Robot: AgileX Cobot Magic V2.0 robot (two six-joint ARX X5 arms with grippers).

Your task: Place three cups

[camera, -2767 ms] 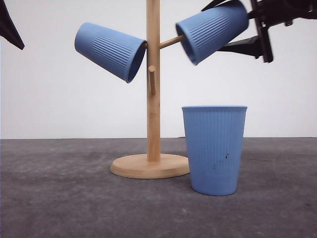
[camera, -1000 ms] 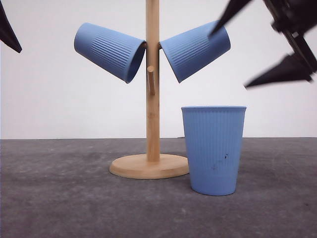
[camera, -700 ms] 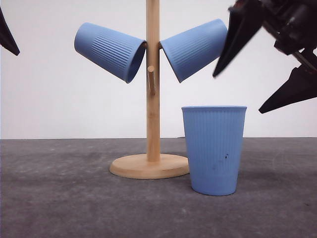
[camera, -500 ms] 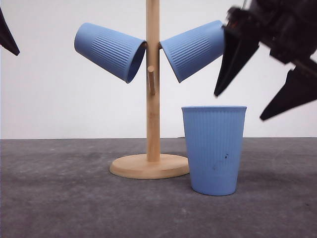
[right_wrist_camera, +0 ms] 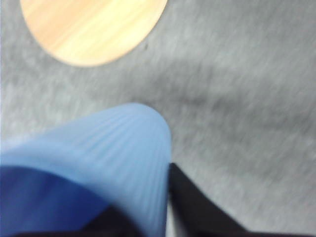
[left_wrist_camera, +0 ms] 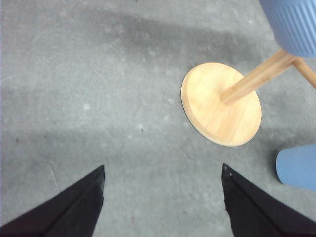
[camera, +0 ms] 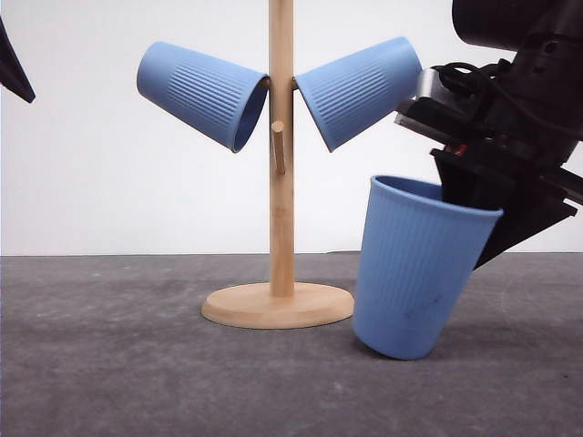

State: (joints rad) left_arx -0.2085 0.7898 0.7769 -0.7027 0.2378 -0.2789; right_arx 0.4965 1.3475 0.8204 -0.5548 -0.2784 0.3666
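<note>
From the front, the right end effector (camera: 474, 218) pinches the rim of a light-blue ribbed handleless cup (camera: 414, 269), one finger inside, one outside. The cup tilts, its base on the grey bench (camera: 137, 364) beside the round base of a pale wooden peg stand (camera: 281, 182). Two matching blue cups (camera: 202, 94) (camera: 358, 90) hang mouth-down on the stand's upper pegs.

The right wrist view is blurred; the gripped cup's wall (right_wrist_camera: 113, 153) shows against a dark finger (right_wrist_camera: 197, 207).

The left wrist view shows the left end effector (left_wrist_camera: 163, 207) spread wide, holding nothing, above bare bench, the stand's base disc (left_wrist_camera: 220, 103) ahead.
</note>
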